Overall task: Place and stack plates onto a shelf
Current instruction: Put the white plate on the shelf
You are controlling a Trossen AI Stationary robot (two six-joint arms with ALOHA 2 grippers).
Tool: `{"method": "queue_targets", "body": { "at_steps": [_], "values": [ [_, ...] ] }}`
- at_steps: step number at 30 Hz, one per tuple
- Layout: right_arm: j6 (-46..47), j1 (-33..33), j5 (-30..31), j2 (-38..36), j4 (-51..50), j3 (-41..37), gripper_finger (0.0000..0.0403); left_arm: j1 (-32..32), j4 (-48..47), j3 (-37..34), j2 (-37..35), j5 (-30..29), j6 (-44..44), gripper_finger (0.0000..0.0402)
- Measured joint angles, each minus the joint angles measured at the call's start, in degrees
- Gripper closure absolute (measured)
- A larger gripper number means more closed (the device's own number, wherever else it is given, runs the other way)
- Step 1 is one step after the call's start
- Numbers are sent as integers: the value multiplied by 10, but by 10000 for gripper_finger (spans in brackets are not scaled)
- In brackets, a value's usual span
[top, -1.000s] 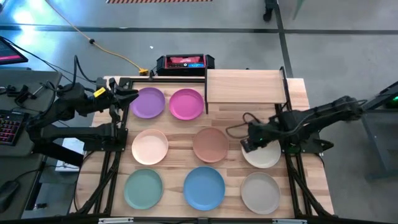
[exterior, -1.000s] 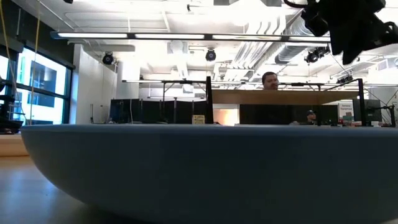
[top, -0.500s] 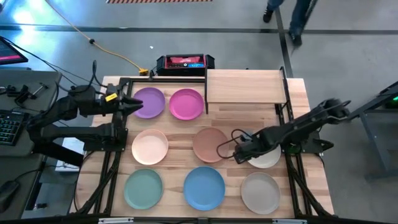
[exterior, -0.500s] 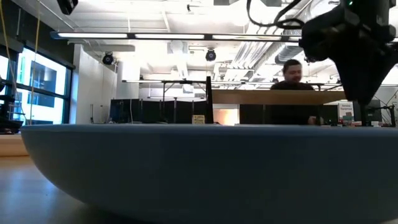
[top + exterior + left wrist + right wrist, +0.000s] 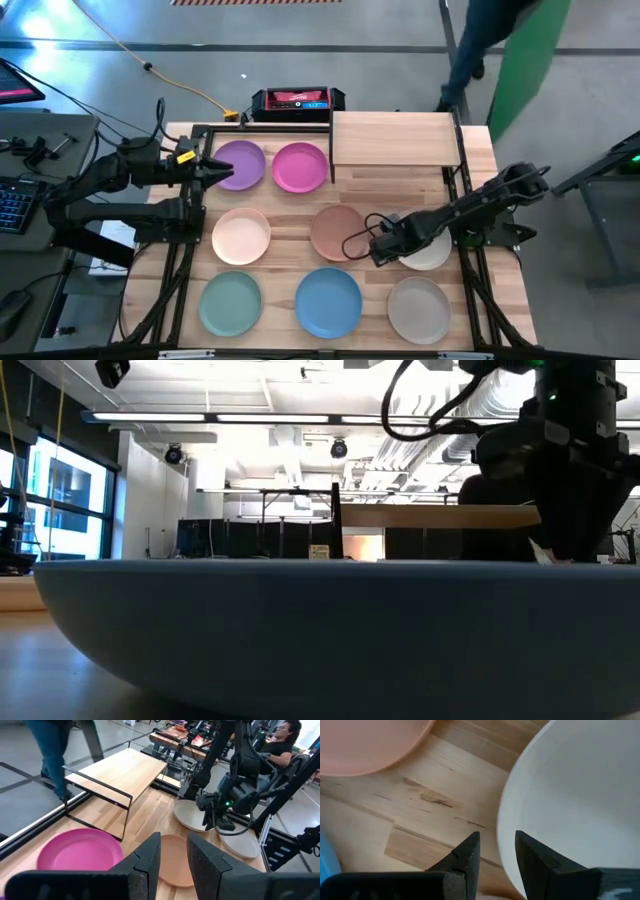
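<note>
The right gripper hangs low over the table with its two dark fingers parted by a narrow gap and holding nothing; the near rim of a round shallow beige plate lies directly beneath its fingertips, and the round terracotta-brown plate sits just beside it on the other side. A second beige plate and the round blue plate lie nearer the front edge than this gripper, while the small raised light-wood shelf on thin black legs stands bare at the far edge, well apart from it. The left gripper hovers over the near edge of the round purple plate, its fingers also narrowly apart and empty, with the magenta-pink plate just beyond, the peach plate nearby and the mint-green plate farther off.
</note>
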Motion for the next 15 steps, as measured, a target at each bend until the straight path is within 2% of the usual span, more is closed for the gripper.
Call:
{"method": "queue_targets", "body": {
  "at_steps": [15],
  "values": [
    [4, 0, 11, 51, 9, 0, 300, 0, 1, 0, 5, 0, 5, 316]
  ]
}}
